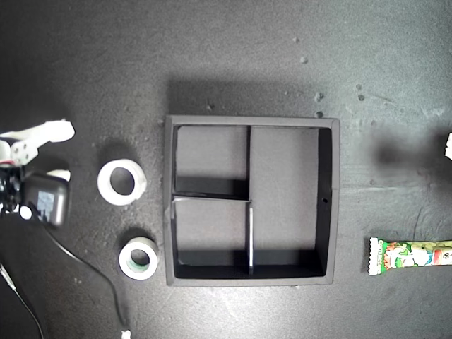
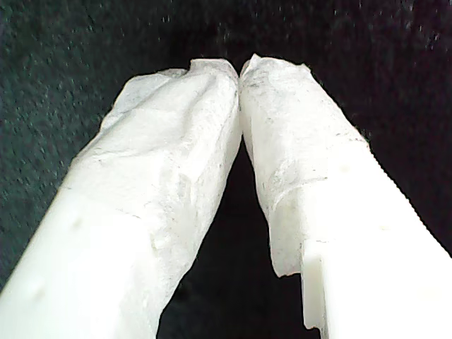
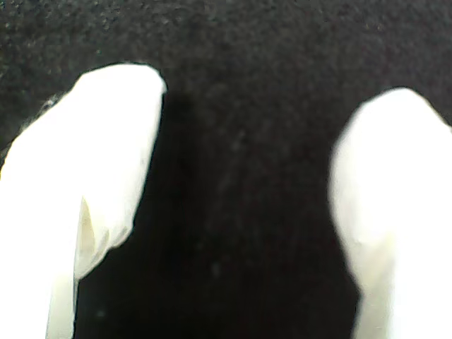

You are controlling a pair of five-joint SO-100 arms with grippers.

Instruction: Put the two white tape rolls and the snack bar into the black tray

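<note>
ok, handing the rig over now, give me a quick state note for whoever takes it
My first gripper: shut, tips touching, nothing between them, only dark mat beneath.
My second gripper: open, empty, over bare mat.
An arm shows at the exterior view's left edge; the wrist views do not tell which one it is.
Wide tape roll and small tape roll: both on the mat, off the tray's wall on the exterior view's left, the small one nearer the bottom.
Snack bar: on the mat at that view's right edge, partly cut off.
Tray: all three compartments empty.
Done: nothing yet. Left: both rolls and the bar into the tray.
</note>
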